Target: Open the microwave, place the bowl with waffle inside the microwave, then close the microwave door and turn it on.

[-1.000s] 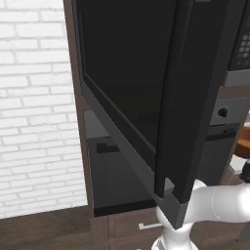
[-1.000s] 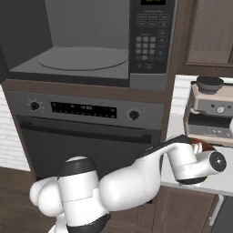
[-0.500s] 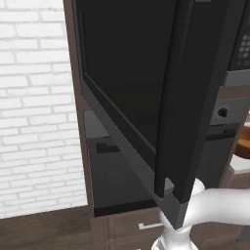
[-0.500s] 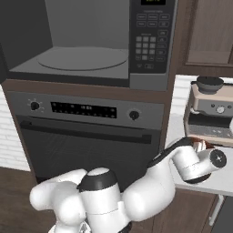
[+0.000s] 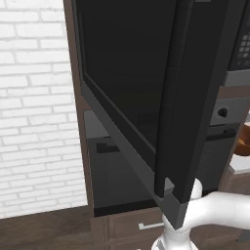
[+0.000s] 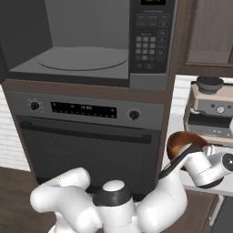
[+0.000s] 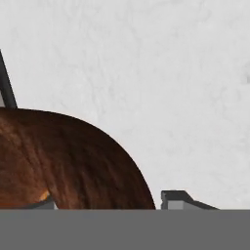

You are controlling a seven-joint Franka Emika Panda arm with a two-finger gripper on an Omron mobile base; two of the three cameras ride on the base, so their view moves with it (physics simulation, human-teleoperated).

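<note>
Hand at the near edge of the white tabletop (image 6: 175, 125), right of the oven column; fingers (image 7: 183, 197) low against the bowl (image 6: 184, 142), one dark tip showing beside its brown wall, the other showing on its inner side. Spread of the fingers cannot be told. Bowl rounded, orange-brown, wood-grained up close (image 7: 68, 161), tipped up and raised off the tabletop, just right of the oven (image 6: 91, 141); contents not visible. White marbled tabletop surface (image 7: 161, 83) behind the bowl in the hand view.

Behind the bowl, toward the back of the tabletop: grey coffee machine (image 6: 211, 111) with a dark round top.

Oven below the microwave (image 6: 91, 41): dark glass door, bar handle, digital display, a round knob at each end of the panel.

Microwave cavity open, grey round turntable (image 6: 82, 58) bare inside, dark keypad (image 6: 150, 38) at the right.

Door (image 5: 151, 97) swung far out to the left, black glass in a thick grey frame, near lower corner close to the left base camera and overlapping the white arm. Sliver of the bowl (image 5: 242, 146) past the door's right edge.

White brick wall (image 5: 34, 112) at far left; brown wooden floor (image 5: 44, 229) beneath.
</note>
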